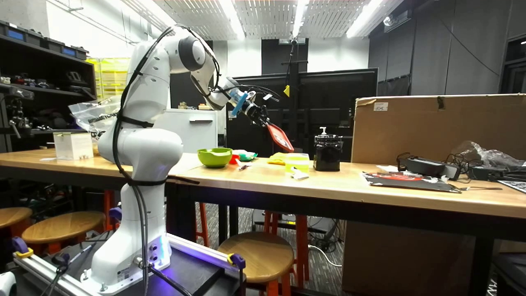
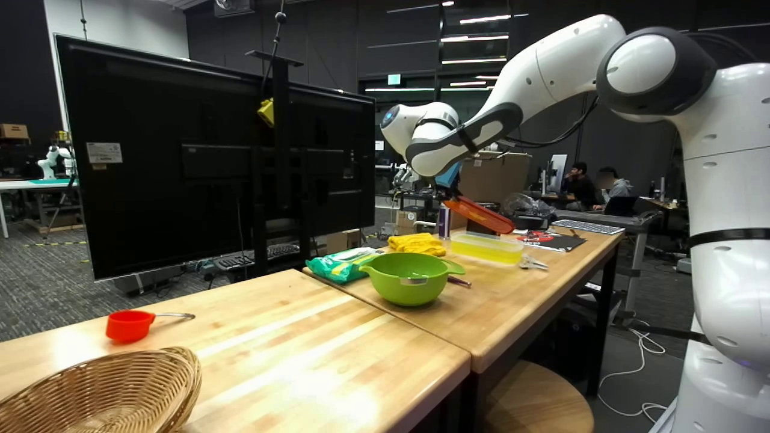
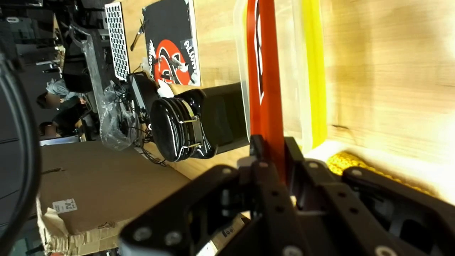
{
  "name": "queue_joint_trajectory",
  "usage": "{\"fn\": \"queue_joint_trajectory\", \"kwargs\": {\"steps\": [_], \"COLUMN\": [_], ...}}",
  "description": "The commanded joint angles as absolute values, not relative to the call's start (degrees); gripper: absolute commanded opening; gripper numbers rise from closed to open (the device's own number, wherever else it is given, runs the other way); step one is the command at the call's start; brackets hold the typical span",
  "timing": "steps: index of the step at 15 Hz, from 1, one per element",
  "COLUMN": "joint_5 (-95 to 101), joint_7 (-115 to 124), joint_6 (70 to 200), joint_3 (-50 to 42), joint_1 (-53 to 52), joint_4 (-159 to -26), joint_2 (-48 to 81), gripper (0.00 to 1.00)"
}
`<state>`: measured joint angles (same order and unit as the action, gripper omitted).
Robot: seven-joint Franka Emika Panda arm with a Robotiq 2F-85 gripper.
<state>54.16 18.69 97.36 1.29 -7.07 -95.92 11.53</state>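
Note:
My gripper [image 3: 272, 149] is shut on the edge of a flat red-orange lid-like piece [image 3: 272, 71]. The gripper also shows in both exterior views [image 1: 263, 119] [image 2: 446, 193]. The red piece [image 1: 280, 137] [image 2: 479, 214] is tilted downward, held in the air over the table. Below it stands a clear rectangular container with yellow at its base [image 2: 486, 248] [image 1: 296, 164] [image 3: 314, 71]; the piece appears apart from it. A black clasp-lid jar [image 1: 327, 154] [image 3: 220, 121] stands beside the container. A yellow cloth [image 2: 416, 243] [image 1: 277, 158] lies close by.
A green bowl [image 2: 404, 281] [image 1: 215, 157] and a green packet [image 2: 340, 266] lie near the table joint. A red measuring cup [image 2: 129, 326] and a wicker basket [image 2: 108, 385] are on the nearer table. A large cardboard box [image 1: 439, 127] and a black board [image 1: 411, 183] are beyond the jar.

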Motion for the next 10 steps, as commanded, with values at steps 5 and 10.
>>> {"fn": "queue_joint_trajectory", "kwargs": {"steps": [5,10], "joint_5": [42.10,36.18], "joint_7": [14.19,11.30], "joint_6": [88.63,83.99], "joint_3": [6.16,7.35], "joint_1": [-9.12,-10.07], "joint_4": [-91.47,-87.01], "joint_2": [9.07,9.16], "gripper": [0.03,0.03]}}
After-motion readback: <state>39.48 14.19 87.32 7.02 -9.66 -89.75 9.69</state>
